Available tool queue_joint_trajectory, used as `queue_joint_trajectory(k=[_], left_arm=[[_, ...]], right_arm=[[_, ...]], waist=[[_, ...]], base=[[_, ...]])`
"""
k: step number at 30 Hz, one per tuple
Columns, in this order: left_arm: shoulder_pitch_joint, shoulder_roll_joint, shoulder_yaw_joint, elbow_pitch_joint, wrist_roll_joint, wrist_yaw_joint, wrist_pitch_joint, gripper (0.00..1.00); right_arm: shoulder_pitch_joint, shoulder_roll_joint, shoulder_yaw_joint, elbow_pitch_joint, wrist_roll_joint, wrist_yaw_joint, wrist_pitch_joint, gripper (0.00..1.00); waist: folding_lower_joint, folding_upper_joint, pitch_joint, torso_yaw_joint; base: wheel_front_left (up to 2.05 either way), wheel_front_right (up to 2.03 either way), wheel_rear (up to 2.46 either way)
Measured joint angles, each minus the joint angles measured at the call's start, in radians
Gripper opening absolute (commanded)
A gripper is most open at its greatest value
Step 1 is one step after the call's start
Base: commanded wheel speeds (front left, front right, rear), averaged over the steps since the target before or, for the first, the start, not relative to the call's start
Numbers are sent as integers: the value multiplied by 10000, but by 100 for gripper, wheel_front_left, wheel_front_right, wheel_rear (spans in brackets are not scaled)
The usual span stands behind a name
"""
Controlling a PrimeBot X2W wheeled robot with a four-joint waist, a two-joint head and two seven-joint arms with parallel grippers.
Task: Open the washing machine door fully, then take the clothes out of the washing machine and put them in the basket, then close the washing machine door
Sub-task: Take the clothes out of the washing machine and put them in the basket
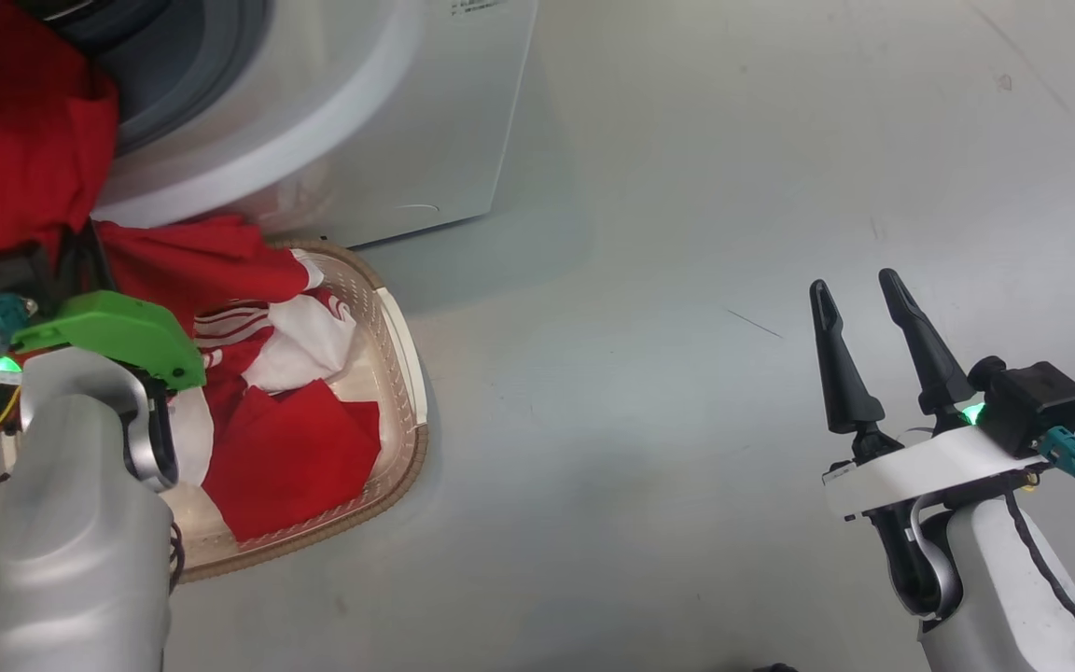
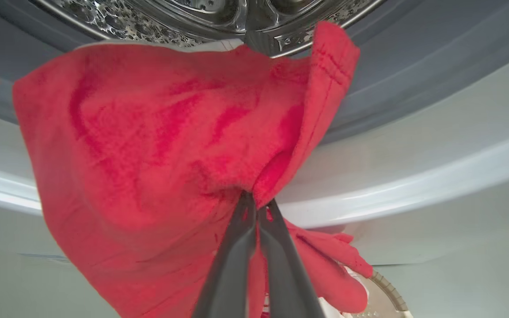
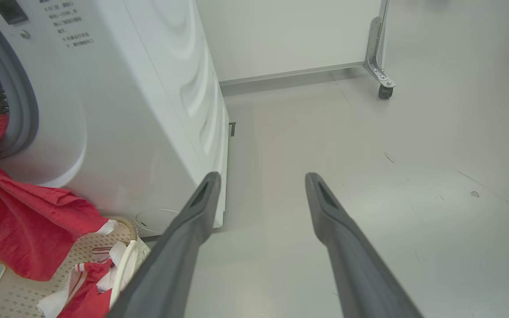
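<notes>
A red cloth (image 2: pixel 148 154) hangs out of the washing machine's (image 1: pixel 425 112) steel drum (image 2: pixel 192 13) over the grey rubber ring. My left gripper (image 2: pixel 256 205) is shut on a fold of it just below the opening. In the head view the cloth (image 1: pixel 15 140) drapes down towards the basket (image 1: pixel 407 467), which stands on the floor against the machine's front. More red and white clothes (image 1: pixel 295 448) lie in the basket. My right gripper (image 1: pixel 855 280) hovers open and empty over bare floor, far to the right. The washing machine door is out of view.
The grey floor stretches to the right of the machine (image 3: pixel 126 110) and the basket (image 3: pixel 82 251). A white panel on a metal caster (image 3: pixel 385 90) stands at the back, behind the machine. My left forearm (image 1: pixel 80 523) covers the basket's near left part.
</notes>
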Motion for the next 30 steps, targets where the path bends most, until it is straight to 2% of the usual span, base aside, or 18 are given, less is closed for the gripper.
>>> queue_joint_trajectory(k=[4,15,30], left_arm=[[655,-92,-77,-299,-127,-163,-646,0],[1596,-194,-366,-1419,-232,-322,-763,0],[3125,-209,-913,-4349,-27,-307,-763,0]], right_arm=[[30,-48,-6,40,-98,2,0,100],[439,-318,-134,88,-255,-4,0,100],[1015,-374,-69,36,-307,-94,2,100]], waist=[[0,0,-305,269],[0,0,-996,871],[0,0,-2062,1703]], base=[[0,0,0],[0,0,0],[0,0,0]])
